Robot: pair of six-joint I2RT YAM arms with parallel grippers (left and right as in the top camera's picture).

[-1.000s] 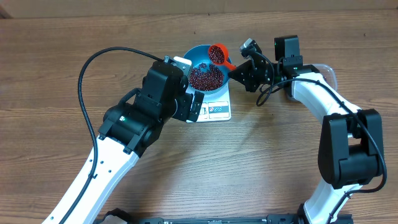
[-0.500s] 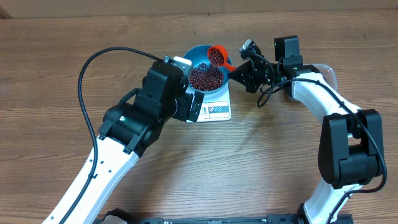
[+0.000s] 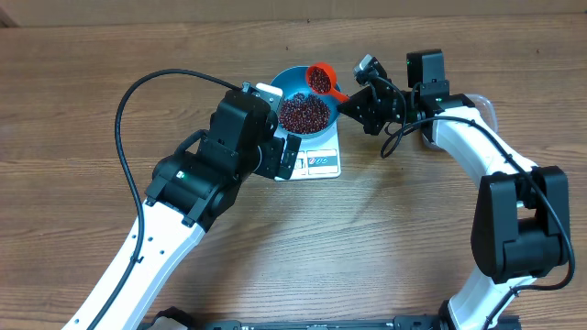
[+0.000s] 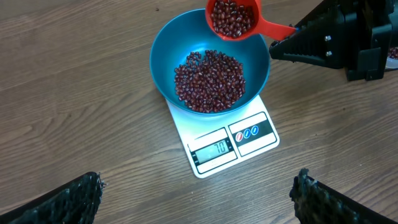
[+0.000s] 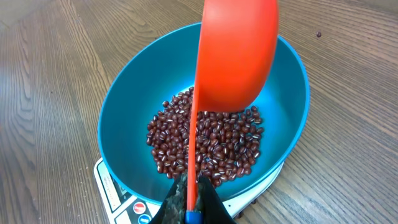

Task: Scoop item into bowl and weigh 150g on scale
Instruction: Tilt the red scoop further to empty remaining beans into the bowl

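Starting nearest the left wrist camera, the left gripper (image 4: pixel 198 180) hangs with its jaws spread as wide as they go and nothing between them. Just beyond it, on the wooden table (image 4: pixel 74 93), sits the one white scale (image 4: pixel 186 134). Its display (image 4: pixel 213 149) reads what looks like 70, so I'd judge about half the weight is in.

On the platform stands the single blue bowl (image 4: pixel 160 46), and in its bottom lies a loose maroon heap of beans (image 4: pixel 208 81), far too many to count. Over the bowl's far rim hovers one orange-red scoop (image 4: pixel 233 17), tilted, with a second, smaller load of beans inside. Farthest out, the right gripper (image 5: pixel 186 202) is clamped tight on the end of the scoop's handle (image 4: pixel 277 28).

The beans look hard, smooth and light, each free to roll and bounce. Pinching them would be hopeless, I'd say. The scoop is the way to carry them, held at the handle end and tipped gently so they trickle out. The bowl looks like stiff, light plastic that could skid on the smooth platform if nudged, and its rim is where I'd take hold of it.

The tally is two grippers, one scale, one bowl, one clear container, one scoop and three lots of beans.
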